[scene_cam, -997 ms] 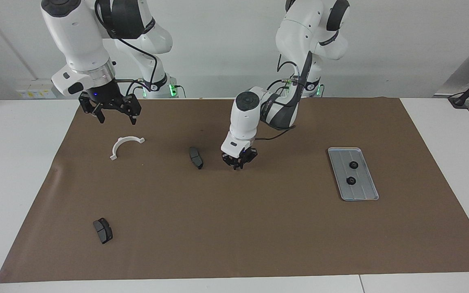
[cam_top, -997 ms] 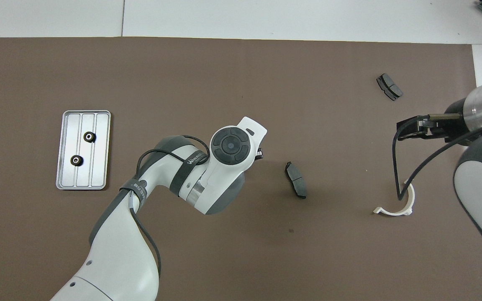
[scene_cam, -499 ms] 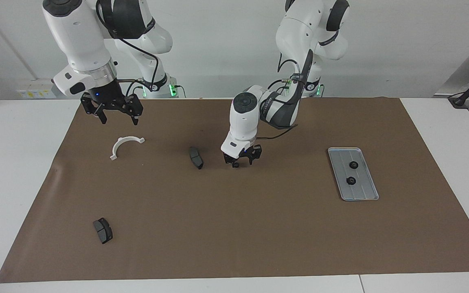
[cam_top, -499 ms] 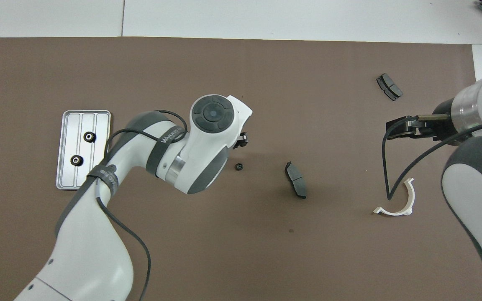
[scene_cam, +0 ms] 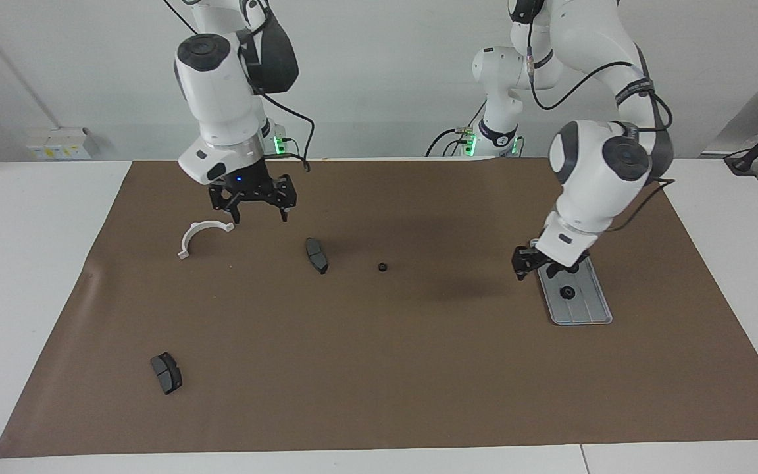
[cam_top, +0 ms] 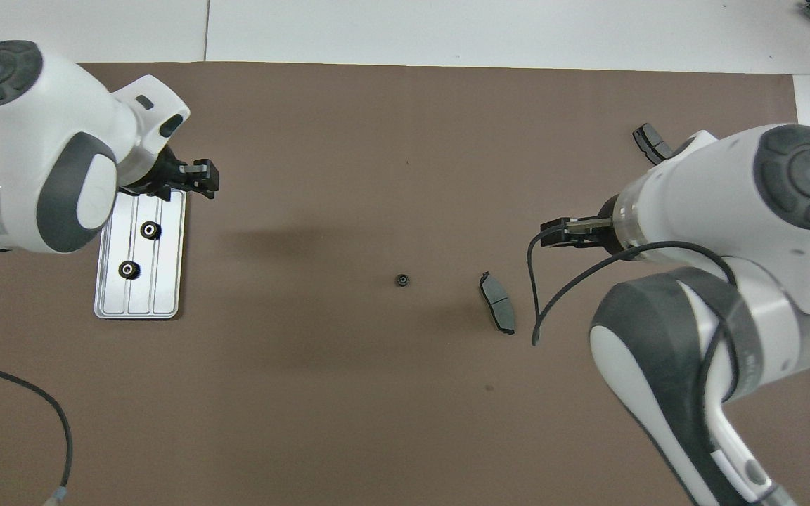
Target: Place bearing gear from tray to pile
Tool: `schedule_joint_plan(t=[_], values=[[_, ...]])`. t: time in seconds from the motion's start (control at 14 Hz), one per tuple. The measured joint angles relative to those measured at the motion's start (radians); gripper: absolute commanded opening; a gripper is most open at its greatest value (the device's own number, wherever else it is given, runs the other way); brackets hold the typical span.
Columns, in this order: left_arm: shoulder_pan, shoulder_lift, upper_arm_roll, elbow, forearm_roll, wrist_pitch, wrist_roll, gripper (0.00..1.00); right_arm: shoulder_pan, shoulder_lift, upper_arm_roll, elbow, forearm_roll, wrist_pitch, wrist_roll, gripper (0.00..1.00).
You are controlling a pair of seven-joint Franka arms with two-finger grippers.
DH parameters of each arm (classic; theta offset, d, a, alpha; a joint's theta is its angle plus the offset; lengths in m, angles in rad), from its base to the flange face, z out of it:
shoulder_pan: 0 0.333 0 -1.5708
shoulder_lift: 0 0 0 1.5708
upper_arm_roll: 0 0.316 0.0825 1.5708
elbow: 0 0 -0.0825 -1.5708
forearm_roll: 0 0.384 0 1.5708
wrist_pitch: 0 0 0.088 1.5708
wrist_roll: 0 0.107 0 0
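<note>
Gears sit in two places: one small black gear (scene_cam: 383, 267) lies alone on the brown mat (scene_cam: 379, 368), beside the mid-table brake pad (scene_cam: 316, 255) and toward the left arm's end from it, not touching it. Two more gears rest in the tray (scene_cam: 593, 309), one (cam_top: 150, 229) farther from the robots than the other (cam_top: 127, 269); the facing view shows only one, the other hidden by the left gripper. That left gripper (scene_cam: 535, 262) hangs by the tray's end away from the robots, fingers spread and gripping nothing. The tray lies near the left arm's end of the mat. The right gripper (scene_cam: 257, 209) hovers with fingers apart and empty over the mat between the white bracket (scene_cam: 202, 236) and the mid-table pad. A second brake pad (scene_cam: 166, 372) lies farther from the robots, near the right arm's end of the mat, well apart from the bracket and the first pad.
</note>
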Motion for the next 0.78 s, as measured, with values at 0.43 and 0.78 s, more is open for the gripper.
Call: schedule_joint_plan(t=[0.43, 0.78], values=[[0.097, 0.000, -0.012, -0.202, -0.005, 0.244, 0.149, 0.63, 0.188, 0.191, 0.002, -0.013, -0.013, 0.220, 0.205, 1.00], [0.104, 0.012, -0.006, -0.315, -0.005, 0.389, 0.149, 0.61, 0.301, 0.314, 0.001, -0.007, -0.089, 0.347, 0.362, 1.00]])
